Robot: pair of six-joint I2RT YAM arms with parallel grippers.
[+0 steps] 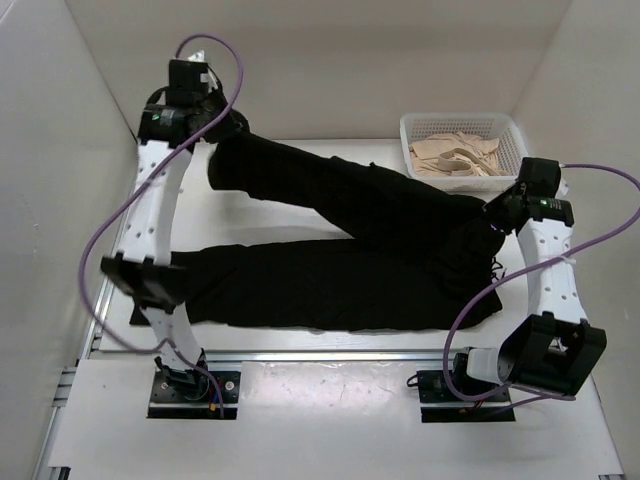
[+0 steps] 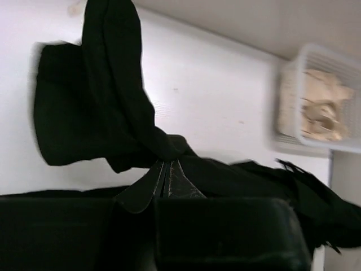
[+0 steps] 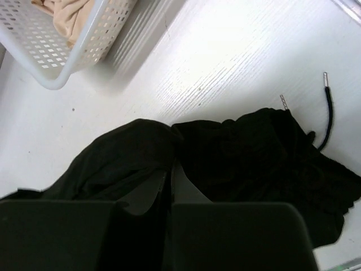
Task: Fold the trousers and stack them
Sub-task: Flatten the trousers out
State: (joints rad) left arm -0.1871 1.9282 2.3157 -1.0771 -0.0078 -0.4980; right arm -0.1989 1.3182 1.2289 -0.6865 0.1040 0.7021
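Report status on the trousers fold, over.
Left pincer shut on trousers, far leg's cuff end. Right pincer shut on waist end. Basket of beige garments far right, apart from fabric.

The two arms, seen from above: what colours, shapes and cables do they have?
The left arm and right arm have white links joined by boxy black joints. A purple cable loops loosely along each. The left hand and right hand are black, each with two flat, tapering fingers.
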